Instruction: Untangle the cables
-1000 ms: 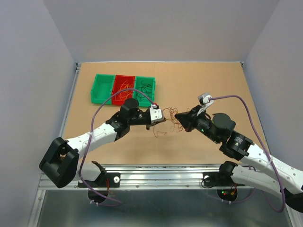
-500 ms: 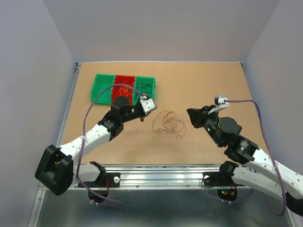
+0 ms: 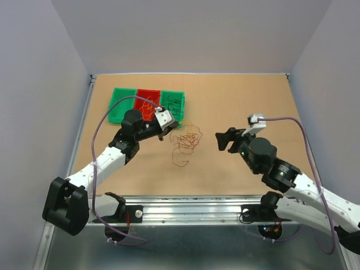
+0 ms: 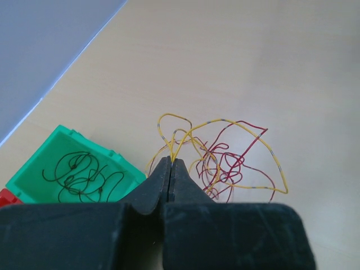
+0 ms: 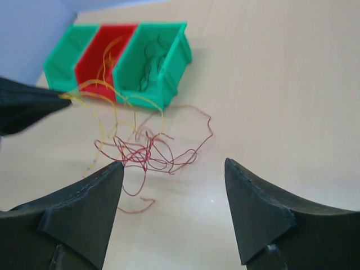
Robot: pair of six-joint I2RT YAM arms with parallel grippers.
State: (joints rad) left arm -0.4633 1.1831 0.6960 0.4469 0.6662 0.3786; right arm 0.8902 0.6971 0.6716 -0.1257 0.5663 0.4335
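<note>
A tangle of thin red-brown and orange-yellow cables (image 3: 185, 140) lies on the brown table between the two arms. My left gripper (image 3: 162, 134) is just to the tangle's left, in front of the bins, and is shut on a yellow cable. In the left wrist view the yellow cable (image 4: 169, 147) rises out of the closed tips of the left gripper (image 4: 170, 163), with the red and yellow cables (image 4: 228, 163) looped beyond. My right gripper (image 3: 220, 140) stands open to the tangle's right and holds nothing. In the right wrist view the right gripper (image 5: 174, 164) has the cables (image 5: 140, 149) lying ahead of it.
A row of three bins stands at the back left: a green bin (image 3: 122, 106), a red bin (image 3: 148, 91) holding orange strands and a green bin (image 3: 173, 92) holding dark green cables (image 4: 84, 174). Thick lilac cables (image 3: 292, 124) arc over both arms. Grey walls close the table in.
My right gripper has opened, let go of the tangle and drawn back to the right. The left gripper has moved back and left towards the bins, dragging the tangle along.
</note>
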